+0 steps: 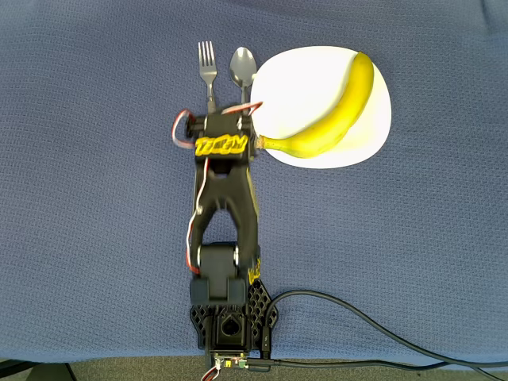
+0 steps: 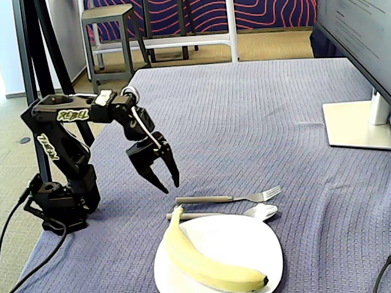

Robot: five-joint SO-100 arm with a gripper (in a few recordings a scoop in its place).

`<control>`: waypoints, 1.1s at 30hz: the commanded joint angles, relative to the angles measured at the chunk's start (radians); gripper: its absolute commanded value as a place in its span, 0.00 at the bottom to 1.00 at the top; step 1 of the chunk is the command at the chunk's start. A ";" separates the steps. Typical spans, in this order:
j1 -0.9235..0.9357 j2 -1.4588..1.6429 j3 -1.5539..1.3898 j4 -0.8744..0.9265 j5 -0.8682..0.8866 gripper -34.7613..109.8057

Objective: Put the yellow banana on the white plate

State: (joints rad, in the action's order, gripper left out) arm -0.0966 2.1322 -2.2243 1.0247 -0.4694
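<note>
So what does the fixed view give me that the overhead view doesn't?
The fixed view alone shows the gripper from the side: jaws open, hanging above the cloth, clear of the fork and spoon, plus a monitor stand and stool. The overhead view alone shows the arm's base from above and its cable trailing right. Both show the banana lying on the plate, stem over the rim.

The banana (image 2: 204, 262) lies on the plate (image 2: 256, 244), fork (image 2: 229, 198) and spoon (image 2: 256, 212) just behind it.
</note>
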 commanded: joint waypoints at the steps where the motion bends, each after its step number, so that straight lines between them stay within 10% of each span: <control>1: -0.021 0.169 -0.112 -0.054 0.120 0.24; 33: -0.092 0.933 -0.589 0.123 0.382 0.24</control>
State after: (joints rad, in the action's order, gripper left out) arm -0.1933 3.0603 -2.8087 1.1367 -0.0614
